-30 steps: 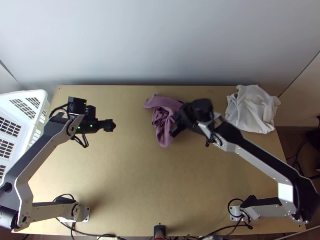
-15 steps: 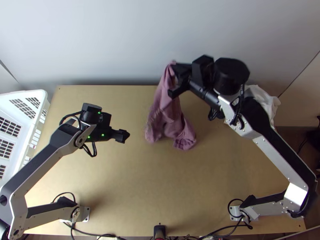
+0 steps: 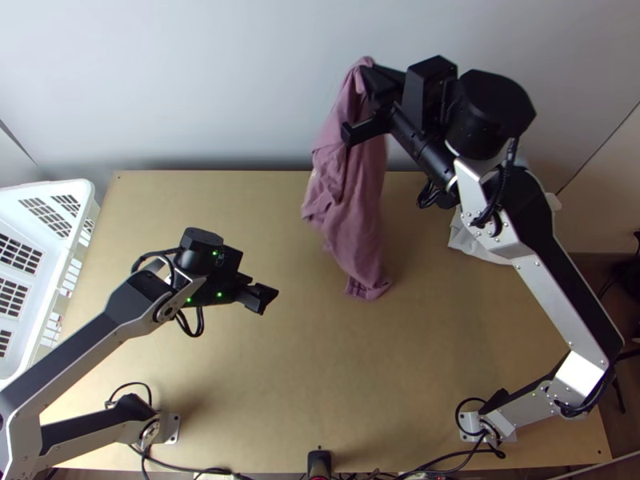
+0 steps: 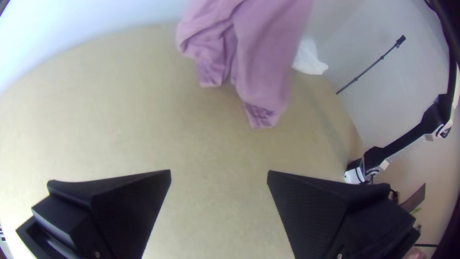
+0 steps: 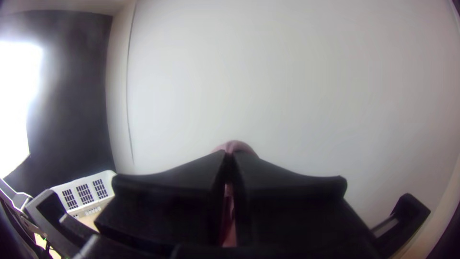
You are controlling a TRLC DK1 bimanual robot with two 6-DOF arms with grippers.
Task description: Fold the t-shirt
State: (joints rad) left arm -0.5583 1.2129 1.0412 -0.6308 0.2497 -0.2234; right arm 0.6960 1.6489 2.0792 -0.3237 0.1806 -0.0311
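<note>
From my right gripper (image 3: 370,78), raised high over the table's far side, the mauve t-shirt (image 3: 352,192) hangs down bunched in long folds, its lowest end close to the tabletop. In the right wrist view my right gripper (image 5: 230,168) is shut on the cloth, and a bit of the shirt (image 5: 235,145) pokes out past the fingertips. My left gripper (image 3: 264,298) is held over the table's left middle, apart from the shirt. The left wrist view shows that left gripper (image 4: 219,175) open with nothing between its fingers, and the hanging shirt (image 4: 268,52) beyond it.
A white cloth (image 3: 472,240) lies at the table's far right corner, partly behind the right arm. At the left edge stands a white basket (image 3: 36,196) with slotted walls. Bare wooden tabletop (image 3: 320,376) stretches between the two arms' bases.
My right gripper has lifted the shirt from a bunched heap on the table, up and toward the far wall. The left arm has moved right and a little toward the near edge.
</note>
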